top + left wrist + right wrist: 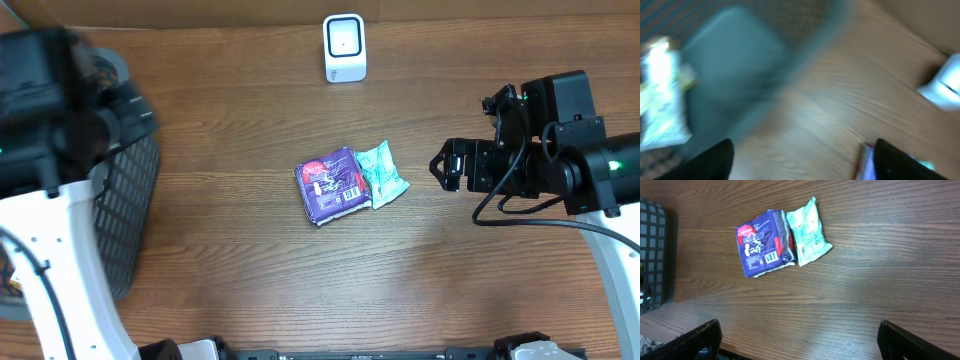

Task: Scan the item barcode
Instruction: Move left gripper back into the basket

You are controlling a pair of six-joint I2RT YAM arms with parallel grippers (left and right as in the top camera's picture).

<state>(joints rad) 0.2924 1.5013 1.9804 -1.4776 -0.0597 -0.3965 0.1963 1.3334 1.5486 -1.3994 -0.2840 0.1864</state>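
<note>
Left arm: the white and black left arm (55,240) rises along the left edge; its dark head shows blurred over the basket.
Basket: a dark mesh plastic basket (135,215) stands at the left side of the brown wood-grain bench (250,290), partly hidden by the arm.
Basket contents: in the blurred left wrist view a white and green packet (660,95) lies inside the basket; its print cannot be read.
Left tool: the left tool (802,161) hangs near the basket's rim. Its two dark fingertips (715,161) stand wide apart with nothing between them.
Purple packet: a flat purple plastic packet with red and white print (332,186) lies in the middle of the bench, face up. A small white barcode label shows at its near right corner. No tool touches it.
Scanner: a small white boxy barcode scanner (344,47) stands upright at the far edge, centre, well apart from the packets.
Teal packet: a pale teal plastic packet (382,174) lies just right of the purple packet, touching it along one side and angled slightly.
Right tool: the right tool (447,166) hovers right of the teal packet, apart from it. In the right wrist view its jaws are spread wide and hold nothing.
Right arm: the black right arm (575,160) reaches in from the right edge.
</note>
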